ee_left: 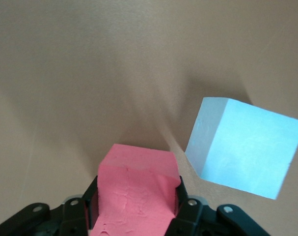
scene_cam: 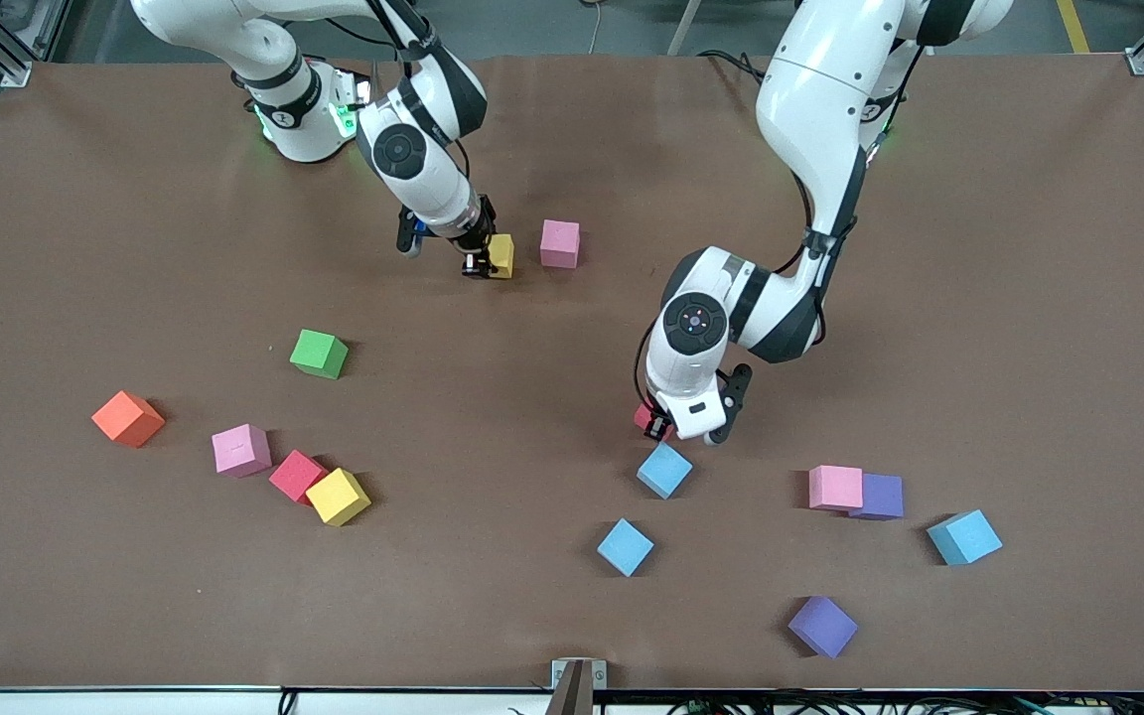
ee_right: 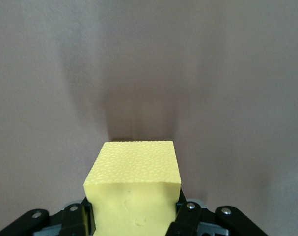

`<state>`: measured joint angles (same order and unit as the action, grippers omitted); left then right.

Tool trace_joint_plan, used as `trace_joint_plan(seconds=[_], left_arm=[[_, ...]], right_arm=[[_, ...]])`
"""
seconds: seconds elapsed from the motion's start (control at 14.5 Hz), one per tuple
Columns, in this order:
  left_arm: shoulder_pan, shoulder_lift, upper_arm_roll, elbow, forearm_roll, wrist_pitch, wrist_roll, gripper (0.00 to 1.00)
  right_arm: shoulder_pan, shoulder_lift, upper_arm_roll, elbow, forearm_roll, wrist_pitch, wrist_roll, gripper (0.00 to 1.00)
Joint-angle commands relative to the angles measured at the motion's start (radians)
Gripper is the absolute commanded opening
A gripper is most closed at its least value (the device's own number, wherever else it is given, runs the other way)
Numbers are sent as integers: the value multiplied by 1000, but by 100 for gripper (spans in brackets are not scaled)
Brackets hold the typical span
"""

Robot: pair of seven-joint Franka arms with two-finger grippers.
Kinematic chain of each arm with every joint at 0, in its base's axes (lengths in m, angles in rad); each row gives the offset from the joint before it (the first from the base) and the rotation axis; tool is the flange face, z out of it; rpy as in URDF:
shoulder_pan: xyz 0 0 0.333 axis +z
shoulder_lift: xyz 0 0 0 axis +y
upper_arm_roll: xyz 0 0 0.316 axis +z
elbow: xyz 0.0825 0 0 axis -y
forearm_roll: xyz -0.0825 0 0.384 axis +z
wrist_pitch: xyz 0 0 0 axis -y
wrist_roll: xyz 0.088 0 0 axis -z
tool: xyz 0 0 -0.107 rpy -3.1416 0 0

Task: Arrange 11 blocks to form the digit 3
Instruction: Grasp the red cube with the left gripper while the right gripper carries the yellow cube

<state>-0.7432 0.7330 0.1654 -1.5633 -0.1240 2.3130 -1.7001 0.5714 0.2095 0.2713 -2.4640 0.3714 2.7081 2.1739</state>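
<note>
My left gripper (scene_cam: pixel 655 425) (ee_left: pixel 136 199) is shut on a red block (scene_cam: pixel 645 417) (ee_left: pixel 139 169), low at the table's middle. A light blue block (scene_cam: pixel 664 470) (ee_left: pixel 244 147) lies just beside it, apart from it. My right gripper (scene_cam: pixel 486 262) (ee_right: pixel 134 209) is shut on a yellow block (scene_cam: pixel 501 255) (ee_right: pixel 136 172), close beside a pink block (scene_cam: pixel 560 243) near the robots' bases. Loose blocks lie scattered: green (scene_cam: pixel 319 354), pink (scene_cam: pixel 241 450), red (scene_cam: pixel 296 476) touching yellow (scene_cam: pixel 338 497), light blue (scene_cam: pixel 626 547), pink (scene_cam: pixel 835 488) touching purple (scene_cam: pixel 880 497), light blue (scene_cam: pixel 964 537), purple (scene_cam: pixel 822 626).
An orange cube (scene_cam: pixel 128 418) lies toward the right arm's end of the brown table (scene_cam: pixel 1029 298). A metal bracket (scene_cam: pixel 577 685) stands at the table edge nearest the front camera.
</note>
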Motion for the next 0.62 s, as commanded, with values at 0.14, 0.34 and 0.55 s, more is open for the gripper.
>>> trace_joint_plan(seconds=[0.14,0.34,0.55], left_arm=[[-36,-104,2,-12,15,-197,-108,18],[-62,-119,2,-12,24,-277,-211,18],[-107,-119,2,-14,24,-355,-340,18]], right_arm=[[51,33,-1,-3,27,77,47,0],[53,39,-1,0,30,90,61,0],[60,47,-1,5,30,90,67,0]])
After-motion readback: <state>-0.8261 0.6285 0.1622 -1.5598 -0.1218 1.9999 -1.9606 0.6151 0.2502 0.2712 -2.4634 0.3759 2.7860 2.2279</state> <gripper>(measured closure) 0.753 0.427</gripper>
